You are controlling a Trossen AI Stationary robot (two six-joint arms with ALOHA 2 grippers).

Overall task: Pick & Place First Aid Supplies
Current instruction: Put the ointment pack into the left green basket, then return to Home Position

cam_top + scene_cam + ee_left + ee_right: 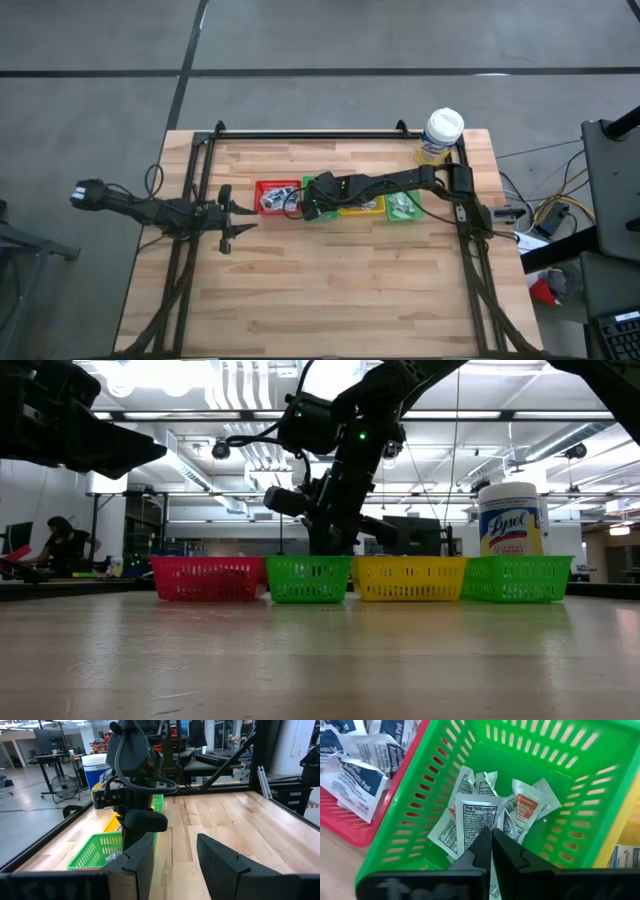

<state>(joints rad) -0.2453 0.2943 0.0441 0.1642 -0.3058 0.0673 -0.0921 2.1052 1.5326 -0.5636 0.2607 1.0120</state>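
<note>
The right gripper (491, 851) is hanging over the green bin (318, 199), second in a row of four bins at the table's (340, 290) far middle. Its fingers are pressed together, clenched, with nothing visibly between them; whether the tips are touching the packet (479, 817) just under them cannot be told. That packet is lying print-side up on a small heap of white packets (527, 807) on the bin floor. More packets (357, 767) are lying in the red bin (276, 195) beside it, and further ones are showing in the yellow bin (362, 206) and the far green bin (404, 208).

The left gripper (234, 219) is waiting above the table left of the red bin, fingers parted, released and holding nothing.

A bottle (441, 135) is standing upright behind the far green bin.
</note>
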